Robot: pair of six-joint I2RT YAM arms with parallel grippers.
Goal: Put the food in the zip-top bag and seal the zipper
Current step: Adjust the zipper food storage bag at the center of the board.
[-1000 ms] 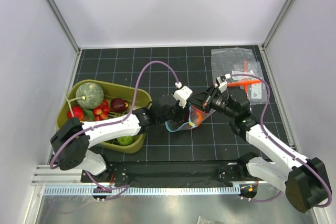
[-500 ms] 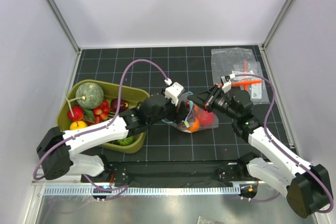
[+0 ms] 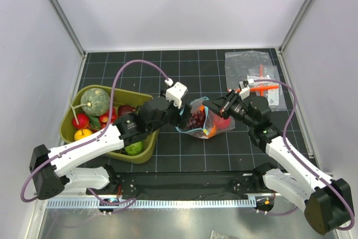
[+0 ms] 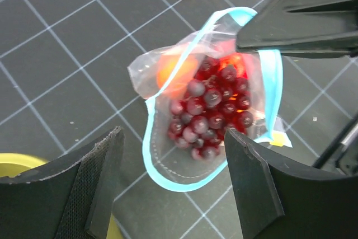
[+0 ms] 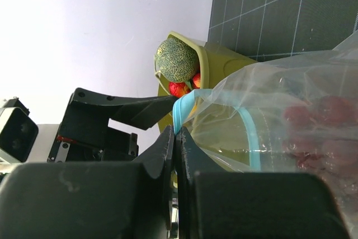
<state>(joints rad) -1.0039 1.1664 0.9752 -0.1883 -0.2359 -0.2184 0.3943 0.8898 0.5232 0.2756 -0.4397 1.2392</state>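
A clear zip-top bag (image 3: 204, 121) lies on the black gridded mat at the centre of the top view. It sits between the two arms, its mouth propped open toward the left.

The right gripper (image 3: 222, 106) has its fingers pressed together on the bag's upper lip, pinching the light blue zipper (image 5: 251, 138) and lifting that edge off the mat. The left gripper (image 4: 173, 138) hovers just over the mouth with its fingers spread wide and nothing between them.

Inside the bag, a bunch of dark grapes (image 4: 210, 107) fills the middle. An orange fruit (image 4: 176, 68) is pressed against the film in the upper left of the left wrist view, and something red glows behind the grapes.

More toy produce and a large melon (image 3: 95, 102) sit in the olive bin (image 3: 123, 89) at the left. Sealed packets (image 3: 251, 65) lie in the upper right.

The pouch looks thin, limp and slick, and it would probably crumple or slide if gripped by its film. With fruit already inside, its weight likely sits low and would sag away from any hold. The zipper strip appears to be the one firm part, so the sound grip is on that band, near its two ends. The mouth would need drawing flat before pressing along it. The fruits look hard and light and liable to roll toward the open mouth if the bag tips.
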